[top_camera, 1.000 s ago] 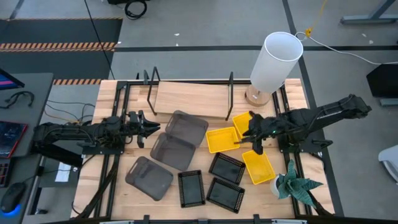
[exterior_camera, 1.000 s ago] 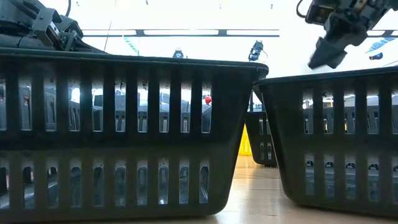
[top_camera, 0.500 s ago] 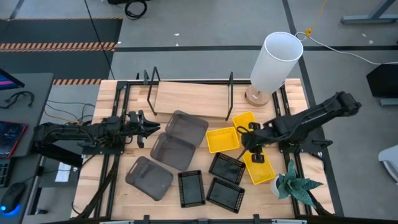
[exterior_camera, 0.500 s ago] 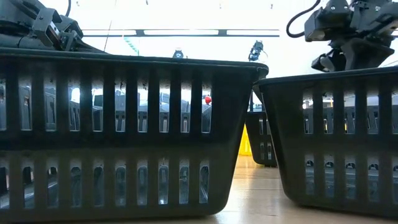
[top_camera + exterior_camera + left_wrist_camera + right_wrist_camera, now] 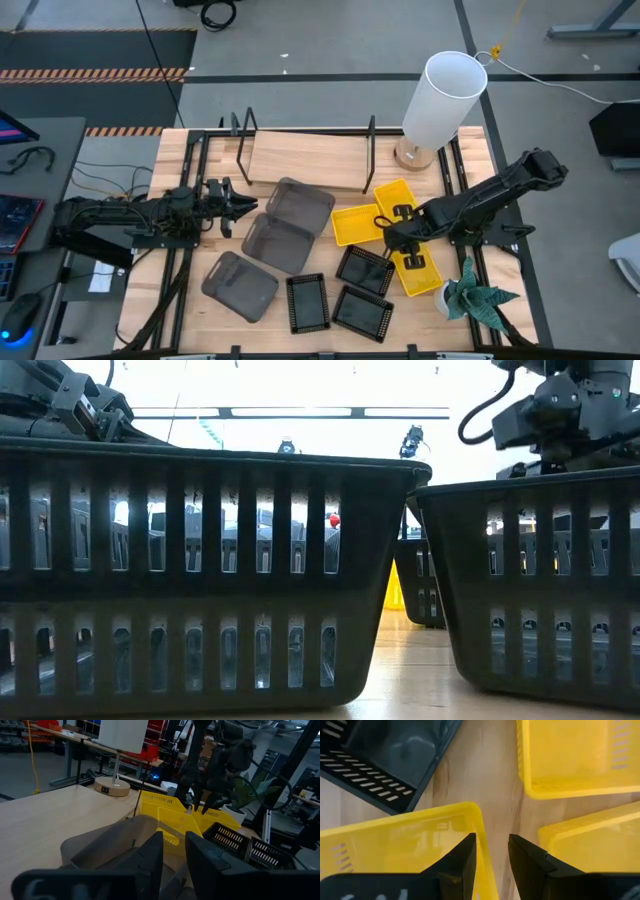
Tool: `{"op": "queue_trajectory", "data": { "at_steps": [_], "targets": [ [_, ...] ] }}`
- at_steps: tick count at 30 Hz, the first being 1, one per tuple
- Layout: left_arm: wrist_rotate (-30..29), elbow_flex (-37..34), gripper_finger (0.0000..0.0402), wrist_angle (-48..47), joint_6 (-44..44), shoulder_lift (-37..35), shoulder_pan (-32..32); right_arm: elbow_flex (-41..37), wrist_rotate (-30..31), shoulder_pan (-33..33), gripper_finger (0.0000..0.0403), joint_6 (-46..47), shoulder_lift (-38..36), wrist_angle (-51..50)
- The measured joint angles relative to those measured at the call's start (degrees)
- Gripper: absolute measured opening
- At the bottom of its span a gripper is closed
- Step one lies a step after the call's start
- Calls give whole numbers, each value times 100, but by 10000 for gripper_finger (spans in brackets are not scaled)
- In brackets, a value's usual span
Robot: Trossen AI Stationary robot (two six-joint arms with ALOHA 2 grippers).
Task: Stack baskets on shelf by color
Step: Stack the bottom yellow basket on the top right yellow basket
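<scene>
Three yellow baskets [image 5: 358, 223] [image 5: 397, 195] [image 5: 415, 270] lie flat on the table at centre right. Three grey baskets [image 5: 300, 203] [image 5: 278, 243] [image 5: 240, 285] lie at centre left, and three black ones [image 5: 365, 268] [image 5: 307, 301] [image 5: 362, 312] near the front edge. The shelf [image 5: 305, 160] stands at the far edge, its board bare. My right gripper [image 5: 492, 851] points down, open, over the strip of bare table between the yellow baskets [image 5: 395, 850] [image 5: 580, 760], touching none. My left gripper [image 5: 174, 855] waits open and level at the left, facing a grey basket [image 5: 110, 845].
A tall white cylinder on a round wooden foot [image 5: 445, 100] stands at the far right corner, beside the shelf. A small green plant [image 5: 478, 297] sits at the near right. In the low view two black baskets [image 5: 200, 560] [image 5: 540, 580] fill the foreground and hide the right gripper's fingertips.
My right gripper has gone toward the table's front edge and down, tipping from a slant until it points almost straight down over the gap between the yellow baskets. The baskets have stayed where they were.
</scene>
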Motion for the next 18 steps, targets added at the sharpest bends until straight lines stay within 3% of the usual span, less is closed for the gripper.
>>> {"op": "queue_trajectory", "data": {
  "at_steps": [12,18],
  "targets": [
    [0,0,90,-2,0,0,2,-4,-168,-2,119,-289,587,-60],
    [2,-1,83,-1,3,0,2,-7,-170,-2,100,-297,893,-157]
  ]
}}
